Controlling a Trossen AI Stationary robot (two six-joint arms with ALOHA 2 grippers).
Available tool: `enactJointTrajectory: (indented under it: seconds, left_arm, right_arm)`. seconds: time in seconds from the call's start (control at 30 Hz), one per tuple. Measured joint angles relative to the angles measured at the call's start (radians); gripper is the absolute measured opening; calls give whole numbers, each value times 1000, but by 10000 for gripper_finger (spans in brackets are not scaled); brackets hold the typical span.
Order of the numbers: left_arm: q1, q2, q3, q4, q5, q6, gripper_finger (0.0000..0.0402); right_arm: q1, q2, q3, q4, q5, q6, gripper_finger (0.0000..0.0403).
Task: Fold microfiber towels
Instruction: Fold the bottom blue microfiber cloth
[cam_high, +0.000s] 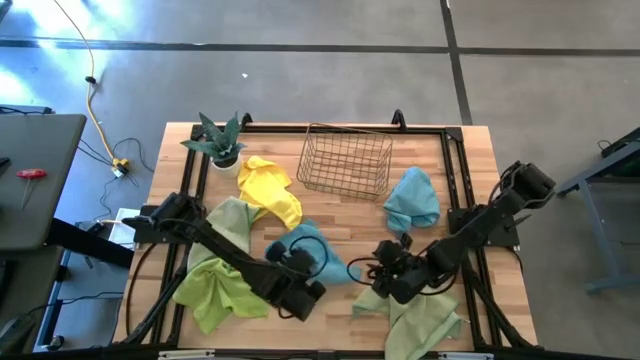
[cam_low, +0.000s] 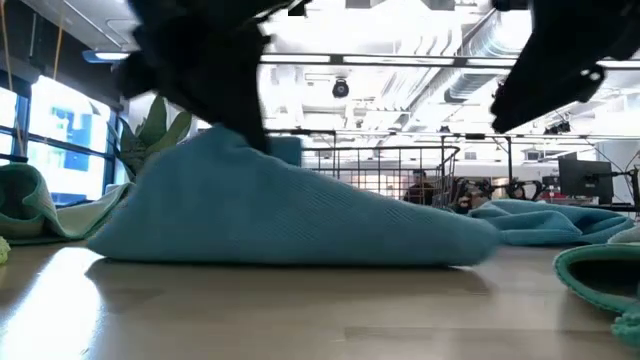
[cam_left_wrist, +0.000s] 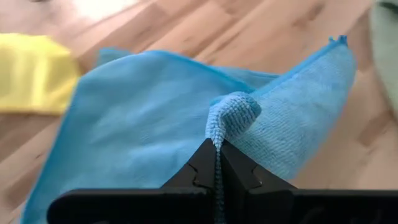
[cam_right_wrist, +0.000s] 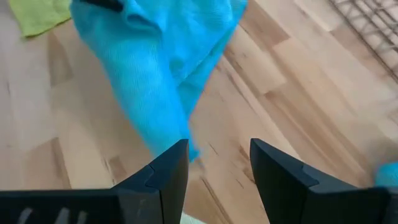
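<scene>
A blue microfiber towel (cam_high: 312, 248) lies mid-table, drawn up into a peak (cam_low: 225, 140) under my left gripper (cam_left_wrist: 217, 152), which is shut on it. My right gripper (cam_right_wrist: 217, 168) stands open just to the towel's right (cam_high: 388, 265); a hanging edge of the blue towel (cam_right_wrist: 163, 74) ends right in front of its fingers. More towels lie crumpled around it: yellow (cam_high: 270, 188), light blue (cam_high: 412, 198), sage green (cam_high: 232, 215), lime green (cam_high: 215, 292) and pale green (cam_high: 415, 312). My left gripper pinches a small bunched fold of the blue towel (cam_left_wrist: 231, 115) between its two fingers, which slant down from the table's near left. The fold stands up past the fingertips. The towel slopes away from the hold like a tent, its lower edge (cam_low: 300, 258) on the table.
A wire basket (cam_high: 347, 160) stands at the far middle of the table and a potted plant (cam_high: 218, 142) at the far left. Bare wood (cam_high: 340, 215) shows between the basket and the blue towel. A black frame (cam_high: 455, 150) runs around the table.
</scene>
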Motion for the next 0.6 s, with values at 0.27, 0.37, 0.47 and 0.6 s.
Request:
enactJointTrajectory:
  seconds: [0.27, 0.37, 0.47, 0.6]
  left_arm:
    - [-60, 0, 0, -275, -130, -301, 0]
    - [-74, 0, 0, -384, -215, -408, 0]
    - [-76, 0, 0, -426, -258, -414, 0]
    - [-64, 0, 0, -478, -262, -414, 0]
  right_arm:
    - [-96, 24, 0, 167, -61, -139, 165]
    - [-134, 24, 0, 215, -64, -189, 165]
    - [-175, 24, 0, 268, -89, -228, 165]
    - [-224, 24, 0, 333, -105, -285, 165]
